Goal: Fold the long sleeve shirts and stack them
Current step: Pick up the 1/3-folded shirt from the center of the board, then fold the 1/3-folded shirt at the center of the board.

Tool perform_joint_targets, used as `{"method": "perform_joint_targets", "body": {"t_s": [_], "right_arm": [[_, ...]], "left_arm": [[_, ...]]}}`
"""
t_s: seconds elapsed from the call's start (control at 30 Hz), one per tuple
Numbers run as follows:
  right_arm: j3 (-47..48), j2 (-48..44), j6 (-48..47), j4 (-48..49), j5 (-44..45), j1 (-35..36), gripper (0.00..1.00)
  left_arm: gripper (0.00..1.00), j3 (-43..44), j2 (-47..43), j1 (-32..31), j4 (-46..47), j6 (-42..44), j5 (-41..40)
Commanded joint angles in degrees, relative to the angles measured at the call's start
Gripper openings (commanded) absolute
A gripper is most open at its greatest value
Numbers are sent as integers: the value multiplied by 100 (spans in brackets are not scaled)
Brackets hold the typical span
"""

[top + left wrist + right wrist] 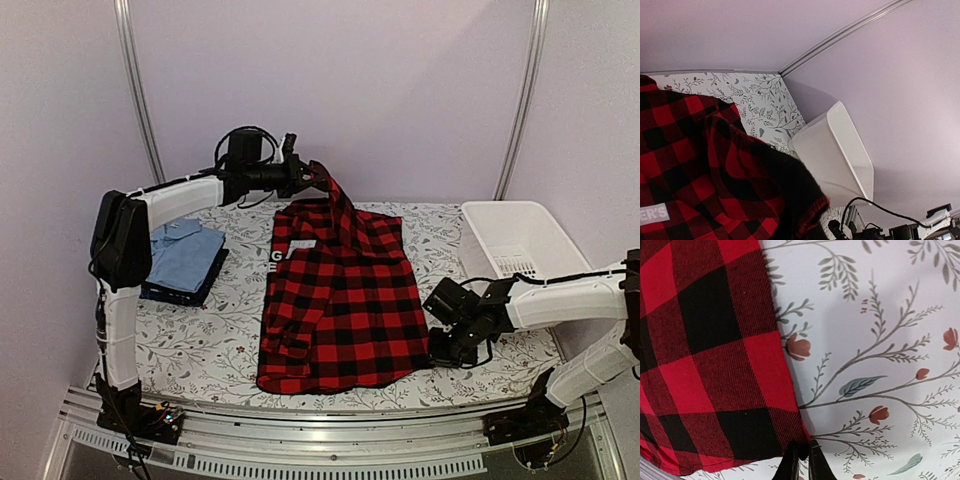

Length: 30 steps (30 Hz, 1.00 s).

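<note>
Red-and-black flannel shirt (335, 300) lay spread across the centre of the floral counter (225, 335). At upper centre, the left gripper (308, 176) was clamped on its raised top edge. At lower right, the right gripper (442, 352) pinched the hem corner, probably to stretch it flat for folding. A folded light blue shirt (185, 252) sat at left.

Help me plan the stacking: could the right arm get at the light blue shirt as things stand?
Probably not. The right gripper is pinching the near right corner of the flannel shirt, and the light blue shirt lies well to the left, with the flannel spread between.
</note>
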Motion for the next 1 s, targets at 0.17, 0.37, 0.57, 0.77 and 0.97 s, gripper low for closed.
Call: {"method": "perform_joint_targets", "body": {"t_s": [0.17, 0.37, 0.57, 0.77, 0.97], "right_arm": [[720, -262, -9, -715, 767, 55, 0], [1129, -320, -337, -692, 762, 274, 0], [1578, -8, -890, -347, 500, 631, 0], [1909, 513, -1392, -43, 115, 900, 0], [2161, 967, -1910, -33, -365, 956, 0]], "left_arm": [[0, 729, -71, -12, -50, 186, 44], [0, 862, -275, 135, -143, 238, -46], [0, 535, -750, 456, -185, 388, -214], [0, -116, -1337, 925, -430, 566, -408], [0, -925, -1869, 1281, -449, 710, -612]]}}
